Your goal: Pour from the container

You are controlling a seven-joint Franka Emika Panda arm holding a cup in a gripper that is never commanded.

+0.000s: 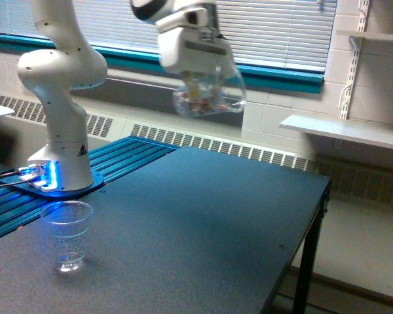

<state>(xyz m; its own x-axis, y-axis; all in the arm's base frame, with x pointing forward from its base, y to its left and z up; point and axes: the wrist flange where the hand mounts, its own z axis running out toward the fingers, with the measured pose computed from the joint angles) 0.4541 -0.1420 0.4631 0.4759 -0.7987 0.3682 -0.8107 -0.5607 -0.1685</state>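
High over the table's far side, my gripper is shut on the container, a clear rounded jar with small reddish-pink and white pieces inside. The jar is blurred and hangs roughly level under the white hand. A clear ribbed plastic cup stands upright on the dark table near its front, at the exterior view's left. The container is well above the cup and off to its right.
The arm's white base with a blue light stands on a blue slatted platform behind the cup. The dark table ends at an edge on the right. A white shelf is mounted on the wall beyond.
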